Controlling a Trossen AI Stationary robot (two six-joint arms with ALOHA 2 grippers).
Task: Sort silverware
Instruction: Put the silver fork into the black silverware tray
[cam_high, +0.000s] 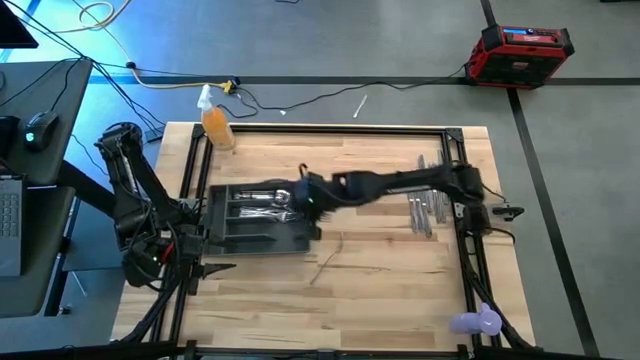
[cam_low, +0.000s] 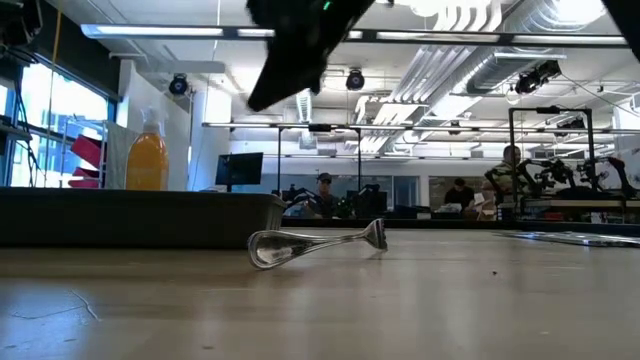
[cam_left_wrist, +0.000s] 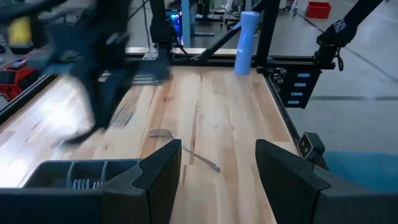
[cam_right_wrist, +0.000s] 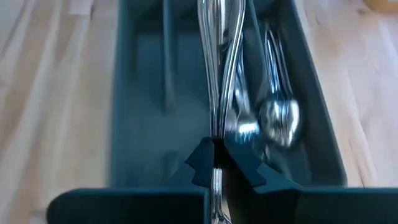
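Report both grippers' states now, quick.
Left gripper: open, empty, waiting at the table's left edge beside the tray.
Right gripper: shut on a piece of silverware, over the tray.

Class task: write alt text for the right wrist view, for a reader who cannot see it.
The right gripper, shut on a silver utensil, holds it over the dark tray. Spoons already lie in one compartment, with the wooden table on both sides.
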